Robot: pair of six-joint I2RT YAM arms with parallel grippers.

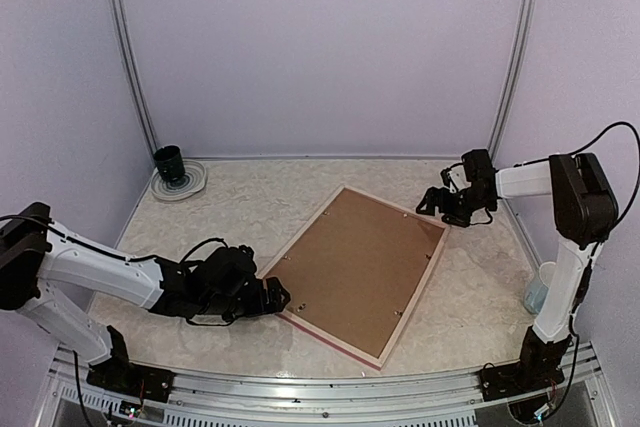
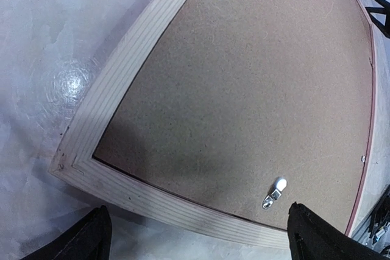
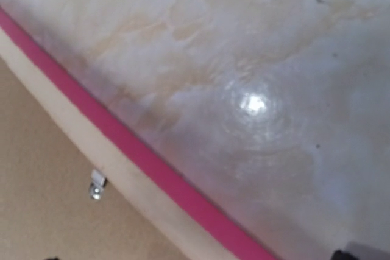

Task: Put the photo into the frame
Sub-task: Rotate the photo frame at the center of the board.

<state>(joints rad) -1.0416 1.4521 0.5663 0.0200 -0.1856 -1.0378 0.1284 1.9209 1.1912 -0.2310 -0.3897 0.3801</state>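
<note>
The frame (image 1: 418, 292) lies face down in the middle of the table, pale wood back up, its pink-red edge showing along the sides. A brown backing board (image 1: 355, 267) fills it, with small metal clips (image 2: 274, 192) at its rim. The photo is hidden. My left gripper (image 1: 275, 299) hovers at the frame's near-left corner, open, its dark fingertips (image 2: 91, 238) spread wide over the wood border (image 2: 128, 59). My right gripper (image 1: 432, 205) is open at the far-right corner, above the pink edge (image 3: 140, 156) and a clip (image 3: 96, 186).
A dark cup (image 1: 170, 162) stands on a white plate (image 1: 188, 187) at the back left corner. A pale blue translucent cup (image 1: 540, 292) sits by the right arm's post. Lilac walls close in the table on three sides.
</note>
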